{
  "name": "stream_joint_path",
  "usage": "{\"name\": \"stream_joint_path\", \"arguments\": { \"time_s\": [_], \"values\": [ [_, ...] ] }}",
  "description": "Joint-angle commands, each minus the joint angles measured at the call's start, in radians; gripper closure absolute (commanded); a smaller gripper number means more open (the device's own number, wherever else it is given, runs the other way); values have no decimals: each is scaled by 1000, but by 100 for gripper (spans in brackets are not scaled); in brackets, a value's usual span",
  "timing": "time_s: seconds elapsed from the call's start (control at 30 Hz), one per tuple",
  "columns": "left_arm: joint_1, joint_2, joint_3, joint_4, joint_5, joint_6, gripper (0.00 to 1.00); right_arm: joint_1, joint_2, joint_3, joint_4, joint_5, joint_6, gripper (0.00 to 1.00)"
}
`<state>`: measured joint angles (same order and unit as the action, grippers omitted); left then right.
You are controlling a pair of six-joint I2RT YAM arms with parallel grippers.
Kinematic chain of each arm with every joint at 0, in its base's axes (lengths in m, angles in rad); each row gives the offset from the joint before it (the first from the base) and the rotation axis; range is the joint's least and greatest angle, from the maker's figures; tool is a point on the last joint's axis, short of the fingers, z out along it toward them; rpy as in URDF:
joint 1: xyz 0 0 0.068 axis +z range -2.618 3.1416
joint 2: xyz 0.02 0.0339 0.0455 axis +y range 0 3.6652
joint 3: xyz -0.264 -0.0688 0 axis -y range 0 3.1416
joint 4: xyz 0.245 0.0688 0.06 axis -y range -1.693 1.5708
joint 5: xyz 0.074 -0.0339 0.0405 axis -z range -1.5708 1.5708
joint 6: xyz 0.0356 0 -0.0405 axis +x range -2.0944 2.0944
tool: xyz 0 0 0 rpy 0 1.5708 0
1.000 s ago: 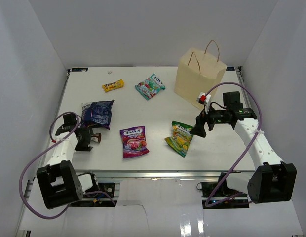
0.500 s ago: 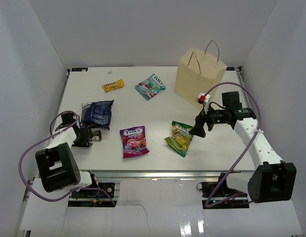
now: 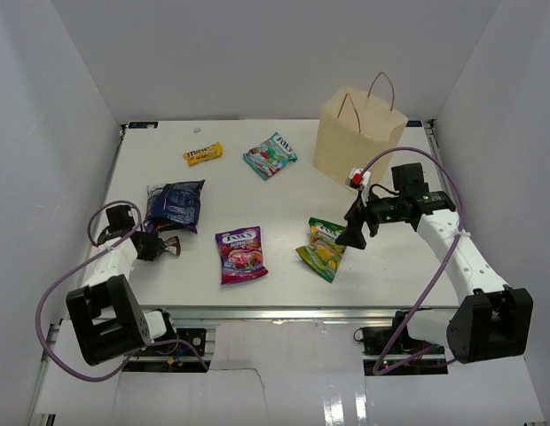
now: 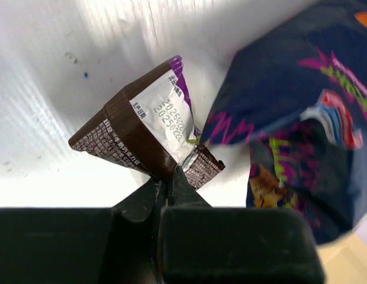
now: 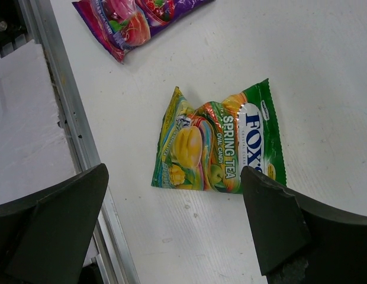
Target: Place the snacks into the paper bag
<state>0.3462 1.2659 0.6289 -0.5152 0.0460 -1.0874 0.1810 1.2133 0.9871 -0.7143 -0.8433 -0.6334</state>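
Top: right gripper (image 3: 353,235) wide open above green-yellow packet (image 3: 323,248), in front of paper bag (image 3: 355,142); arm edged left since last frame. Left gripper (image 3: 164,246) far left of bag.
Left wrist: jaws clamped on small brown pouch (image 4: 136,136).
Right wrist: fingers (image 5: 53,225) spread, holding nothing.

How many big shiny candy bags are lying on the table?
4: a teal bag at the back, a dark blue bag on the left, a purple bag near the front, a green-yellow bag right of it. More may be inside the paper bag.
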Motion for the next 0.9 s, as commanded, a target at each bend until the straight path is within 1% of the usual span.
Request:
{"name": "stream_joint_path", "arguments": {
  "time_s": [0.0, 0.03, 0.07, 0.17, 0.23, 0.27, 0.3, 0.37, 0.4, 0.43, 0.47, 0.5, 0.53, 0.6, 0.63, 0.67, 0.7, 0.73, 0.77, 0.83, 0.87],
  "values": [
    [8, -121, -24, -22, 21, 67, 97, 15, 9, 62, -60, -59, -48, 2],
    [8, -150, -40, -32, 40, 78, 100, 26, 15, 70, -79, -74, -93, 2],
    [8, -216, -49, -52, 52, 89, 100, 34, 18, 87, -132, -112, -130, 2],
    [7, -328, -80, -92, 104, 139, 100, 77, 40, 113, -206, -154, -240, 2],
    [-24, -390, -86, -141, 133, 168, 100, 125, 51, 128, -231, -155, -261, 2],
    [-33, -414, -112, -144, 188, 172, 100, 144, 67, 136, -231, -146, -262, 2],
    [-41, -471, -123, -151, 213, 176, 100, 162, 77, 143, -223, -140, -252, 2],
    [-65, -532, -136, -160, 258, 175, 100, 219, 115, 185, -206, -122, -215, 2],
    [-70, -566, -146, -163, 308, 178, 100, 235, 127, 200, -188, -120, -143, 3],
    [-75, -627, -147, -163, 336, 182, 100, 261, 155, 228, -144, -119, -99, 3],
    [-78, -651, -144, -164, 365, 199, 100, 274, 172, 243, -119, -116, -53, 3],
    [-82, -668, -132, -163, 424, 210, 100, 293, 187, 257, -84, -108, 81, 4],
    [-98, -684, -124, -161, 448, 221, 100, 301, 222, 286, -14, -103, 150, 4],
    [-122, -689, -107, -131, 517, 239, 100, 327, 259, 321, 48, -60, 281, 5],
    [-150, -692, -104, -112, 535, 247, 100, 356, 296, 337, 108, -37, 425, 5],
    [-164, -691, -101, -79, 554, 257, 100, 368, 314, 372, 133, 8, 492, 5],
    [-177, -692, -97, -62, 569, 262, 100, 380, 331, 389, 151, 18, 544, 5],
    [-200, -692, -94, -37, 609, 267, 100, 403, 356, 403, 170, 32, 633, 5],
    [-213, -692, -90, -2, 620, 267, 100, 414, 368, 429, 205, 65, 681, 5],
    [-246, -694, -89, 41, 652, 271, 100, 437, 394, 455, 220, 64, 710, 5],
    [-259, -692, -87, 78, 670, 270, 100, 442, 402, 464, 228, 84, 750, 4]
  ]
}}
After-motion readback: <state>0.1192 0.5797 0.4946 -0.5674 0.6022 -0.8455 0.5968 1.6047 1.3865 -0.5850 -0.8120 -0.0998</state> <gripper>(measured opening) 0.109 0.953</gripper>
